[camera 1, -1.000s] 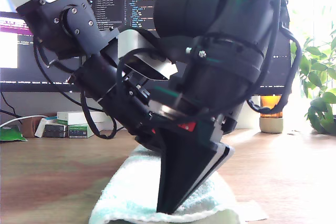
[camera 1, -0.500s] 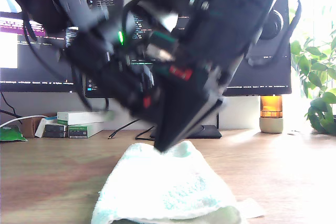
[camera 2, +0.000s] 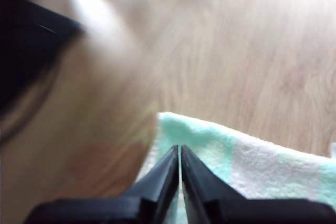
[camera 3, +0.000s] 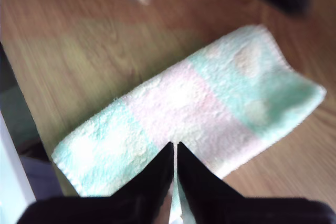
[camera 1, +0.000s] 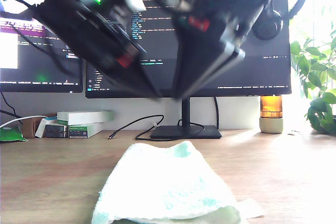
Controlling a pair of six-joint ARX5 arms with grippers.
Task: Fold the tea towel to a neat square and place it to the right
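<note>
The towel [camera 1: 165, 190] is lying folded into a long strip on the desk [camera 1: 52, 182], nothing gripping it. My first tool [camera 2: 179, 153] is hanging above it with its jaws pressed together, only a hairline slit showing between them, and it is holding nothing; under its tips one end of the towel [camera 2: 231, 156] is showing, mint with a paler band, with bare wood beyond. My second tool [camera 3: 175, 150] is also hanging with its jaws nearly touching and empty, and the towel [camera 3: 194, 103] is lying below and ahead of it, a pink band in the middle between two mint ends. In the exterior view two blurred dark arms are crossing the upper part of the picture, well above the towel, and I cannot tell which of them is which. Behind them monitors [camera 1: 241, 72] are showing text, boxes [camera 1: 79, 124] are sitting at the exterior view's left, and a plant [camera 1: 317, 87] is standing at its right.
</note>
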